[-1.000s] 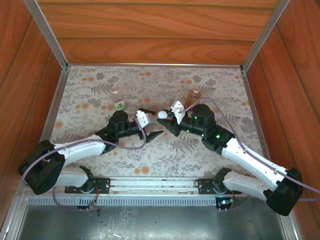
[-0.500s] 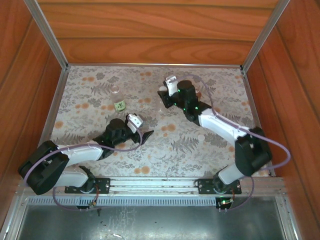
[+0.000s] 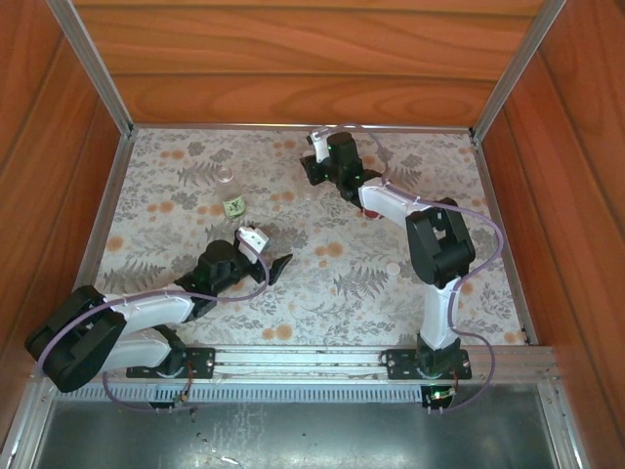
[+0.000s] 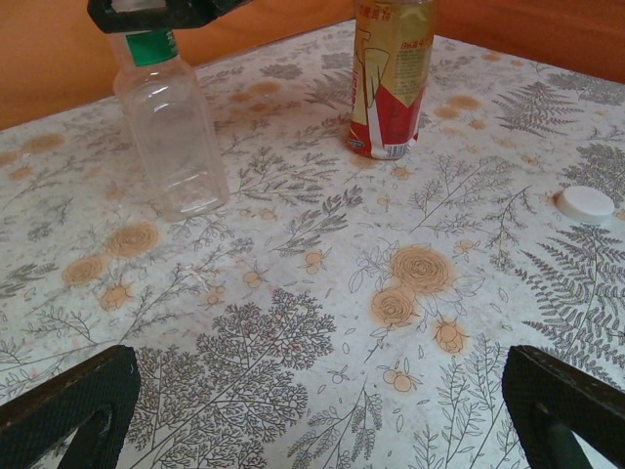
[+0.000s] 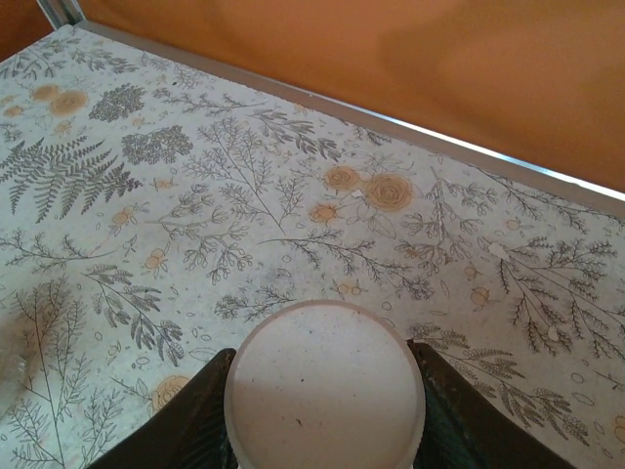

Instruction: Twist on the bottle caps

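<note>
- cap [image 5: 325, 376]: white, pinched at its rim by the right gripper [image 5: 325, 393]. Jaws are narrow around it and its flat face is up.
- left wrist view: the right gripper [image 4: 161, 12] sits right at the top of the clear bottle [image 4: 171, 137], which is upright with a green band at the neck. The neck is hidden, so I can't tell whether the cap is on the thread or just over it.
- clear bottle: stands toward the far edge of the desk [image 3: 342, 283], about mid-width, with the right gripper [image 3: 314, 168] reached out there.
- amber bottle [image 4: 391, 78]: upright, near the clear one but apart from it. Its top is cut off, so cap state is unknown.
- loose cap [image 4: 584, 202]: flat on the desk, well apart from both bottles.
- third bottle [image 3: 234, 206]: green label, toward the far-left corner. Too small to tell if it is capped.
- left gripper [image 3: 273, 264]: wide open, empty, low over mid desk, facing the bottles and touching nothing.
- step, my read: capping the clear bottle, at the seat-and-twist stage.
- next needs: cap level and centred on the neck, a light press, then wrist turns.
- risk: the bottle is unheld, so it may spin or tip. Bracing its body with the left gripper would help.
</note>
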### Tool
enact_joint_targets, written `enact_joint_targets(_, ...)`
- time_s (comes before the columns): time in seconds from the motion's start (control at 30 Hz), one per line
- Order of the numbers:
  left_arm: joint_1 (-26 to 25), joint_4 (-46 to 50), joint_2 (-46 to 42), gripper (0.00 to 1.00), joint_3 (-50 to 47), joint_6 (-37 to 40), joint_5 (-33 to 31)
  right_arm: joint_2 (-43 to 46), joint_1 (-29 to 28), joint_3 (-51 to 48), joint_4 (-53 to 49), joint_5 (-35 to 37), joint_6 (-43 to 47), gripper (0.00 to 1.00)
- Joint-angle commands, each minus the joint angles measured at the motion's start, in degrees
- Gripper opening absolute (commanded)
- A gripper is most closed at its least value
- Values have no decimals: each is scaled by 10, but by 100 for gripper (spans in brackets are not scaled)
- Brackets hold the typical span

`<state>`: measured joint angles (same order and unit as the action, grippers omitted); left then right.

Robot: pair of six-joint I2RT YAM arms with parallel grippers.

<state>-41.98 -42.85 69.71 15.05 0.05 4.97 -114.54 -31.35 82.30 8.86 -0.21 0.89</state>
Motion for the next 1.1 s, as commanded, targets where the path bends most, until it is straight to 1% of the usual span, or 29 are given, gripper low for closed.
enact_joint_targets(0.0,6,-14,-3,100,0,-6,-6,-1,2,10,-22,-4,13,40)
enact_joint_targets(0.07,6,-14,-4,100,1,-5,-3,11,2,8,-23,-6,16,56)
enact_joint_targets(0.1,6,-14,-4,100,1,-5,-2,19,2,8,-29,-7,16,62)
enact_joint_targets(0.2,5,-14,-4,100,1,-4,0,52,2,-3,-36,-7,15,73)
enact_joint_targets(0.33,6,-14,0,100,5,-5,10,116,2,-51,-39,3,5,81)
enact_joint_targets(0.47,6,-14,12,100,19,-2,29,189,5,-117,-42,55,-9,88)
enact_joint_targets(0.5,5,-14,16,100,23,-4,33,224,8,-135,-47,70,-12,89)
enact_joint_targets(0.6,5,-16,22,100,33,-5,38,279,26,-180,-68,105,-24,90)
enact_joint_targets(0.73,4,-17,34,100,43,-1,45,319,67,-202,-116,110,-34,90)
enact_joint_targets(0.9,1,-18,53,100,54,-1,53,300,113,-192,-146,80,-51,90)
enact_joint_targets(0.97,-1,-19,58,100,57,-2,51,283,124,-186,-148,80,-62,86)
enact_joint_targets(1.07,-3,-19,62,100,57,-3,48,261,140,-181,-142,64,-77,77)
